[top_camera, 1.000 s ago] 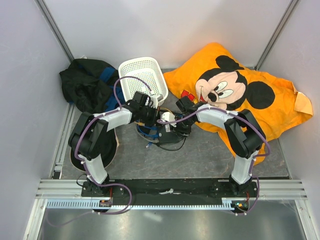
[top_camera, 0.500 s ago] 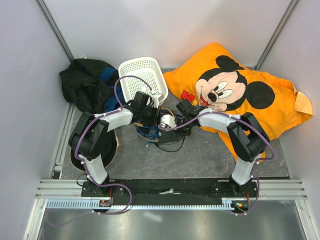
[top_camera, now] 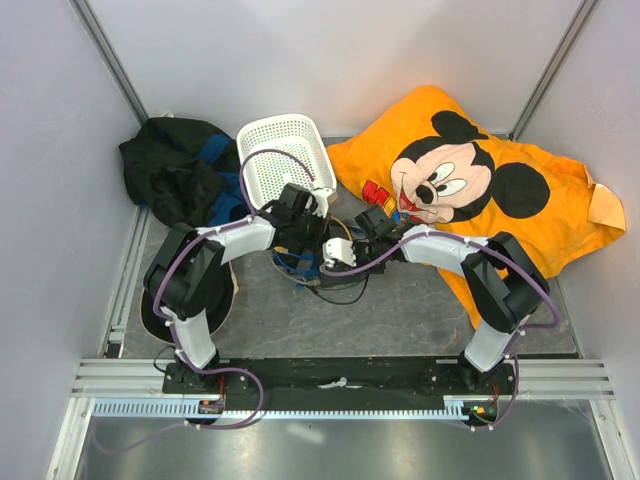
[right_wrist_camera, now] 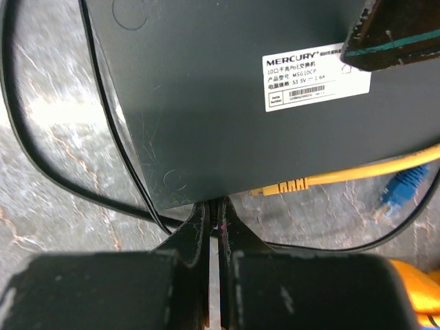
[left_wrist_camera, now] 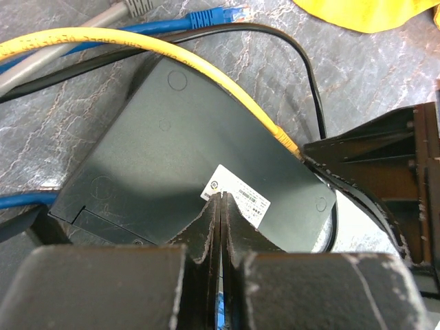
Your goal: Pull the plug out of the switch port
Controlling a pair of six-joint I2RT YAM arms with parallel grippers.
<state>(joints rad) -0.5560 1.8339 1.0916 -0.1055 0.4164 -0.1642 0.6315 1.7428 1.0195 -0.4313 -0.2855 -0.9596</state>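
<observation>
The switch is a flat black box (left_wrist_camera: 172, 137) with a white label (right_wrist_camera: 313, 75), lying on the grey table under both grippers (top_camera: 322, 272). A yellow cable's plug (right_wrist_camera: 278, 187) lies along its edge. My left gripper (left_wrist_camera: 221, 197) is shut, tips pressing down on the box top by the label (left_wrist_camera: 240, 199). My right gripper (right_wrist_camera: 215, 204) is at the box's edge, shut, beside a thin black cable (right_wrist_camera: 103, 137). In the top view the left gripper (top_camera: 318, 238) and right gripper (top_camera: 345, 260) meet over the box.
A loose blue cable plug (right_wrist_camera: 402, 189) and a grey cable (left_wrist_camera: 69, 41) lie beside the box. A white basket (top_camera: 285, 150) stands behind, an orange Mickey cushion (top_camera: 470, 180) at right, dark clothing (top_camera: 175, 170) at back left.
My left gripper has moved slightly right over the box. My right gripper has closed at the box's edge.
</observation>
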